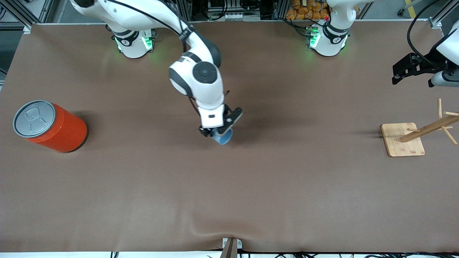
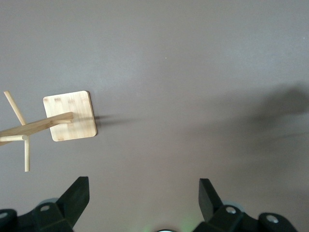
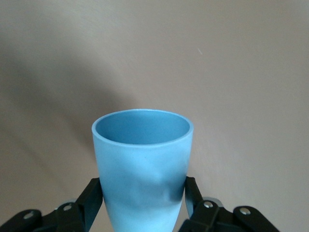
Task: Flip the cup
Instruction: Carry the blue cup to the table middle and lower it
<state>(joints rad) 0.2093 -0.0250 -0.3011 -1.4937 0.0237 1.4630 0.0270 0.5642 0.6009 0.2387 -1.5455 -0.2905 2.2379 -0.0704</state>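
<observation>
The right gripper pinches the cup over the table's middle.
The cup looks light and maybe a bit soft; grab low. The left gripper waits, spread wide.

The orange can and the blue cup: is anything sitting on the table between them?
No. In the front view only bare brown table lies between the orange can and the cup, which the right gripper holds.

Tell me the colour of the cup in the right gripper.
Plain light blue, matte; the cup shows best in the right wrist view.
</observation>
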